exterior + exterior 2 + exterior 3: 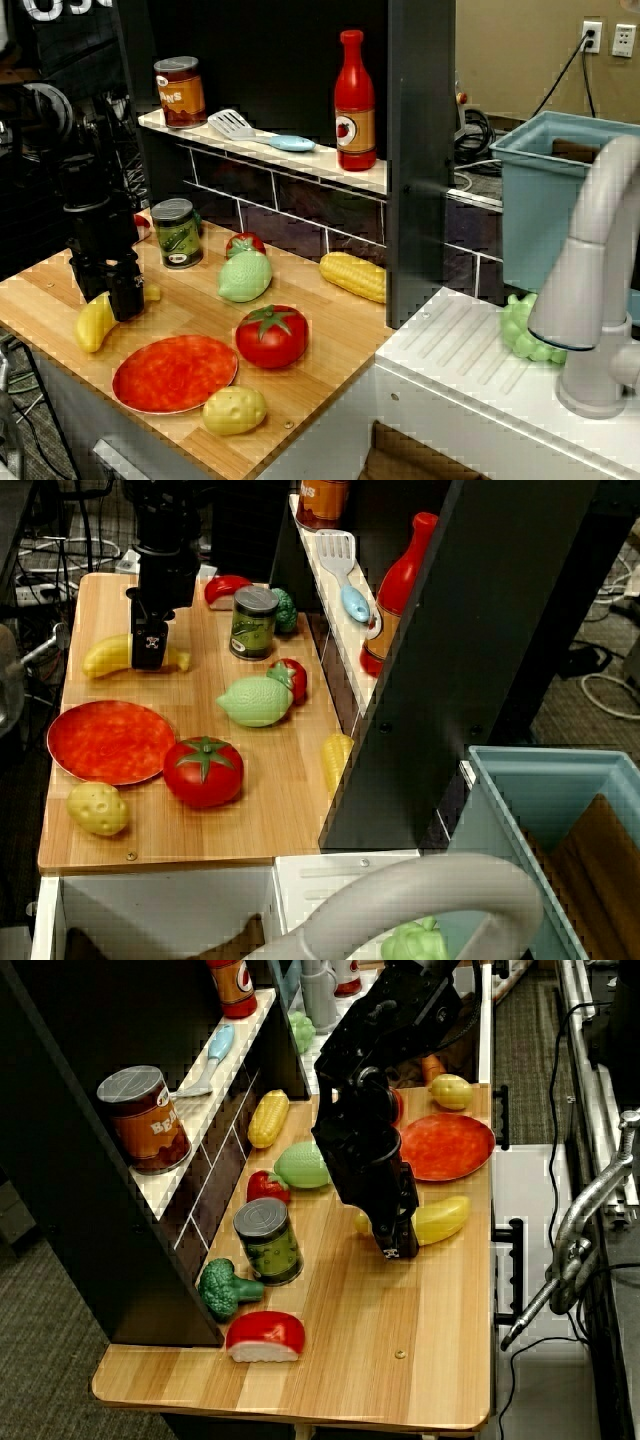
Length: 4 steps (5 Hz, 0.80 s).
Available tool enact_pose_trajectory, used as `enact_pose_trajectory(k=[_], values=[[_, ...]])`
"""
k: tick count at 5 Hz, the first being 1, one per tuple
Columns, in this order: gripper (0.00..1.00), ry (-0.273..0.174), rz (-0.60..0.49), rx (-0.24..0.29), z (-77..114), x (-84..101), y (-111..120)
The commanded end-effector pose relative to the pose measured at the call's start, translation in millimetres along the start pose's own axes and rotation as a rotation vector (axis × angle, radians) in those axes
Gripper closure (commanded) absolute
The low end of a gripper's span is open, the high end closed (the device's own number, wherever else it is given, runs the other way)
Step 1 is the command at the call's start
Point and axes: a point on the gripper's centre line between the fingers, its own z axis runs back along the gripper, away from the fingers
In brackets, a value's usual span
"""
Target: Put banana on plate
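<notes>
Toy groceries crowd a wooden play-kitchen counter [330,320] beside a white sink unit. At the 9 o'clock side of the front view, the black gripper [118,295] stands upright over the yellow banana [92,325], its fingers straddling the fruit's middle, though whether they press on it cannot be told. The red-orange plate [175,373] lies bare at 5 o'clock from the banana, just beside it. A red tomato [271,335] sits at the plate's 2 o'clock, a lumpy potato [234,409] at its 4 o'clock edge, and a corn cob [352,276] lies further toward 3 o'clock.

Seen from overhead, the gripper [149,652] covers the banana's [106,656] middle, with yellow ends showing on both sides. The plate [108,742] sits at the banana's 6 o'clock, apart from it, with the tomato [204,771] touching its 4 o'clock rim. A green can [253,622] stands at 2 o'clock from the gripper.

From the counter's far end, the gripper [393,1244] points down onto the banana [437,1220], which lies flat on the wood. The plate [446,1146] rests at the banana's 12 o'clock, close but not touching. A broccoli floret [221,1289] lies at 8 o'clock from the can [267,1241].
</notes>
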Motion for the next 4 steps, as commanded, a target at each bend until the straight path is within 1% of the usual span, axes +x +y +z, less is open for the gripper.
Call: enact_pose_trajectory(k=[1, 2, 3, 4], values=[[1.0, -0.021, 0.01, 0.045, 19.8, -2.1, 0.3], [1.0, 0.005, -0.004, 0.047, 36.3, -6.0, -13.8], [1.0, 0.02, -0.03, 0.02, 57.4, -13.8, -28.4], [1.0, 0.026, -0.041, 0.0, 65.4, -18.7, -36.6]])
